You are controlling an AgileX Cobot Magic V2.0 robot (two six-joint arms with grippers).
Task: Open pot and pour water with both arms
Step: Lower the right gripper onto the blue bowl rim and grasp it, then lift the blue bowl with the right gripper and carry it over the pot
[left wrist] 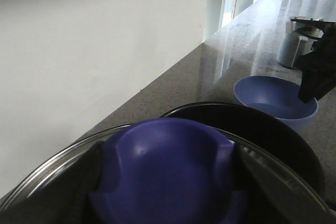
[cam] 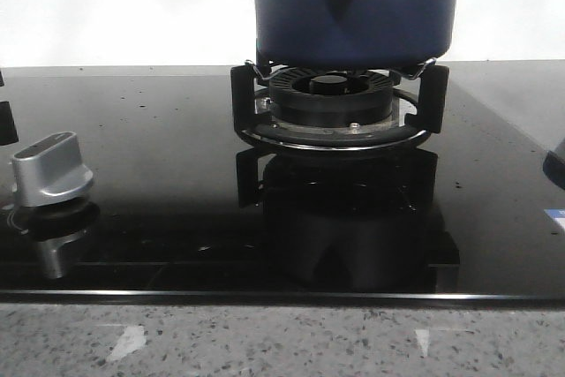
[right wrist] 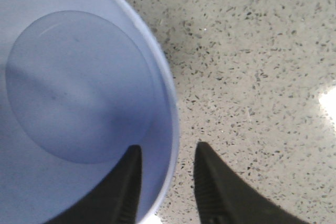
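The dark blue pot (cam: 353, 6) stands on the black burner grate (cam: 335, 108), its top cut off in the front view. In the left wrist view my left gripper (left wrist: 168, 182) is shut on the blue knob (left wrist: 168, 161) of a glass lid (left wrist: 47, 174). Beyond the lid shows the pot's dark open mouth (left wrist: 262, 129). My right gripper (right wrist: 167, 156) is open and straddles the rim of a light blue bowl (right wrist: 79, 87), one finger inside and one outside. I cannot make out any water. The right gripper (left wrist: 317, 77) also shows over the bowl (left wrist: 275, 98).
A silver stove knob (cam: 51, 169) stands on the glossy black hob (cam: 159, 156) at the left. The speckled stone counter (right wrist: 252, 66) carries the bowl, and a white container (left wrist: 290, 48) stands further along it. A pale wall (left wrist: 79, 66) runs beside the counter.
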